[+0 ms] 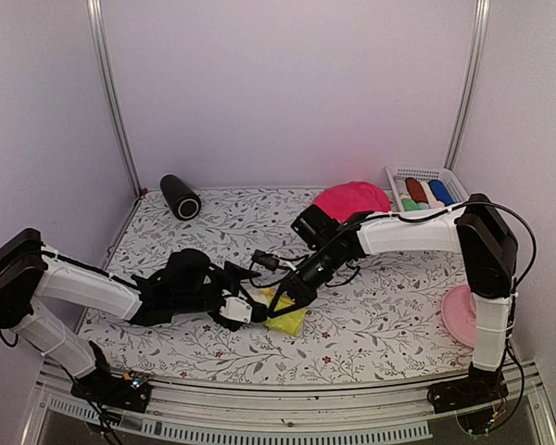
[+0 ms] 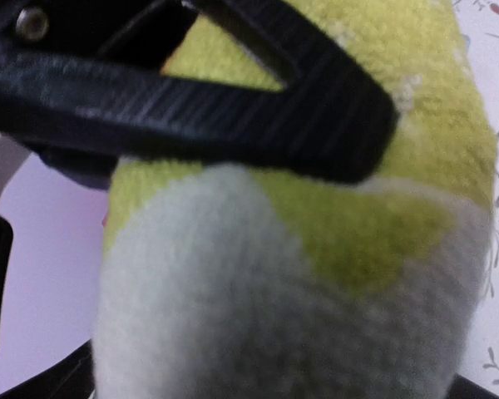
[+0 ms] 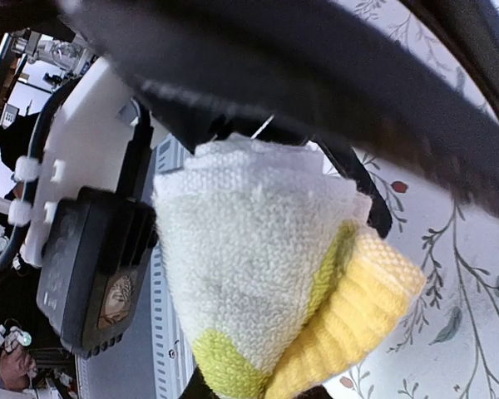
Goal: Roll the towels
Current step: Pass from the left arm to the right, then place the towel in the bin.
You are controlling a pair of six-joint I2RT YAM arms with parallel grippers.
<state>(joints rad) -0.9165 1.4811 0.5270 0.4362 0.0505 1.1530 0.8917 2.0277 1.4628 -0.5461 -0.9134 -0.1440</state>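
Yellow towel (image 1: 287,322) is held bunched above the floral table cover (image 1: 380,315). It is well apart from the white basket (image 1: 424,172), nearer the arm bases and toward the left arm's side. The close views show yellow-green knit with a pale patch, folded thick rather than flat.

Right gripper (image 1: 290,295) holds that towel up by the edge that faces the basket. Its wrist view shows the cloth wedged between the black fingers (image 3: 333,75), which pinch the folded end.

Left gripper (image 1: 257,311) is just beside the towel on the side away from the basket, close against the right gripper. Its wrist view is filled with cloth, with a black bar across it. Whether its fingers are spread or pressed together cannot be told.

Inside the basket, a red roll (image 1: 417,191), a blue roll (image 1: 441,192) and a green roll (image 1: 410,204) lie side by side. Hot pink towel (image 1: 350,199) is heaped just beside the basket on the left arm's side. Black cylinder (image 1: 179,197) lies well apart from the basket along the far edge. Pink plate (image 1: 463,315) sits nearer than the basket, by the right arm's upright link.
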